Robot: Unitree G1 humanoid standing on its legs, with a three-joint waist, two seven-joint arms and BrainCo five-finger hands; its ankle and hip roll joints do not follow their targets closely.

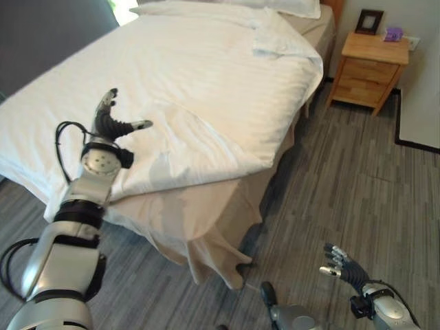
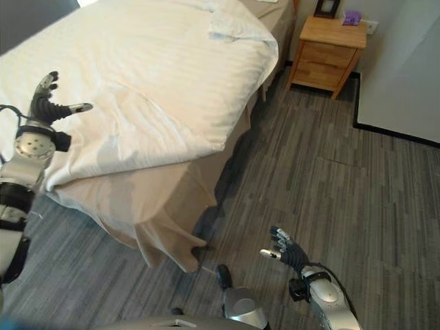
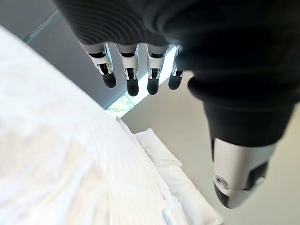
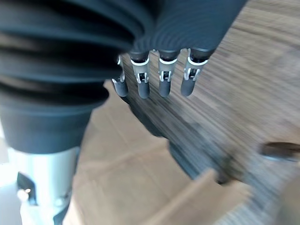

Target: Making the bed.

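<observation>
1. Now the left hand point(image 1: 110, 122) hangs over the near part of the white duvet point(image 1: 199, 89), fingers loosely spread and thumb stuck out, holding nothing.
2. Low beside the bed's near corner, the right hand point(image 1: 342, 266) hangs over the grey plank floor point(image 1: 344, 199), fingers relaxed and empty.
3. Across the bed point(image 2: 172, 199) the duvet lies wrinkled; its near edge stops short of the foot, leaving a strip of beige sheet point(image 1: 199, 213) bare, which drapes down at the corner.
4. At the bed's far end lie pillows point(image 1: 275, 8).
5. Beside that far end stands a wooden nightstand point(image 1: 371, 69) with a picture frame point(image 1: 369, 21) on top.
</observation>
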